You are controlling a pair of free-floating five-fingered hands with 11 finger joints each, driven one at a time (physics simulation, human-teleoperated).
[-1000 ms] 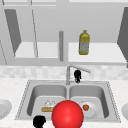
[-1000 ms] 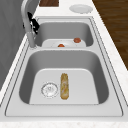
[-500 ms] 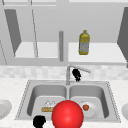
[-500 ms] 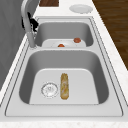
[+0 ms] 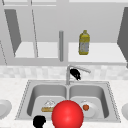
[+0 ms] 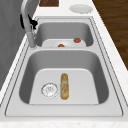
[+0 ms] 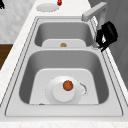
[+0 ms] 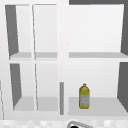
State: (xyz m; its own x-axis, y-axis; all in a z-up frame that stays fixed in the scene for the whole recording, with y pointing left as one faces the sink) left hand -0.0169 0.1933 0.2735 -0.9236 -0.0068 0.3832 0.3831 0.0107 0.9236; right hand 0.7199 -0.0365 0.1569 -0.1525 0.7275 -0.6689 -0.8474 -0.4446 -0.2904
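Observation:
My right hand [image 5: 75, 74] hovers just under the faucet spout [image 5: 78, 68], behind the divider of the double sink [image 5: 67, 88]. In the right side view my right hand [image 7: 107, 35] sits beside the faucet [image 7: 96, 12] on the wall side, fingers hanging loosely and holding nothing. From the left it shows as a hand [image 6: 31, 22] behind the faucet post [image 6: 28, 27]. My left hand [image 5: 39, 121] floats low before the sink's front left rim. A big red ball [image 5: 67, 115] shows in front of the sink.
The left basin holds a bread roll [image 6: 64, 85] beside the drain [image 6: 49, 89]. The right basin holds a white plate [image 7: 61, 96] with a small orange-red item [image 7: 67, 85]. A yellow bottle [image 5: 84, 43] stands on the shelf above. Plates [image 5: 2, 108] [image 5: 125, 110] lie on both counters.

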